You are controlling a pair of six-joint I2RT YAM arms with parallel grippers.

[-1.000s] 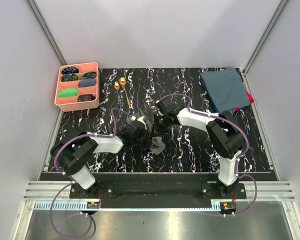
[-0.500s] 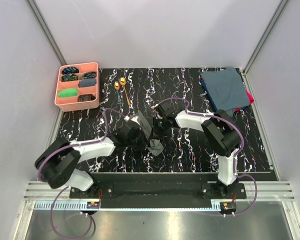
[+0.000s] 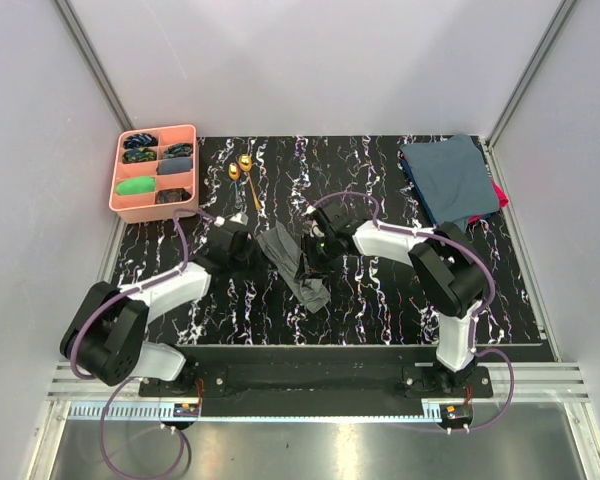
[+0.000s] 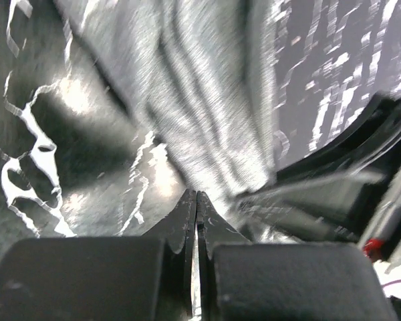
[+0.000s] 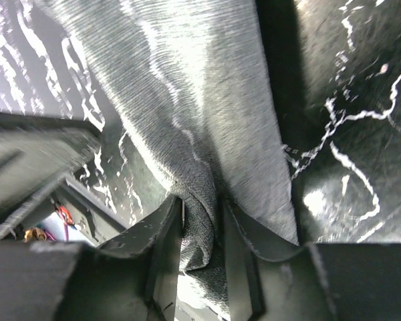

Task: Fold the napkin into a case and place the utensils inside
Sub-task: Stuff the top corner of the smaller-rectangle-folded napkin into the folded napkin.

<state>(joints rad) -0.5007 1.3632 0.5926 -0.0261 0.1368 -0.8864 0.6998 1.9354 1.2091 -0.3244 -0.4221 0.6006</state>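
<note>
Right now the napkin [image 3: 295, 265] lies in the middle of the table, scrunched into a long, thin, wrinkly strip. Its long way runs from 11 o'clock to 5 o'clock in the top view. It is not a case yet.

The right gripper [image 5: 200, 204] is on the strip's 3 o'clock side. Its jaws stand a little apart with a fold of napkin between them. I cannot tell if they squeeze it or just sit around it.

The left gripper [image 4: 196, 197] is at the strip's far end, on the 9 o'clock side. Its jaws are pressed tight together, and I see nothing between them. The napkin lies just past its tips.

The utensils [image 3: 246, 161] lie at 11 o'clock from the napkin, well apart from it, near the pink tray [image 3: 120, 190]. I think the left arm is nearer to them.

Count: one napkin, two utensils, two grippers, one pink tray.
</note>
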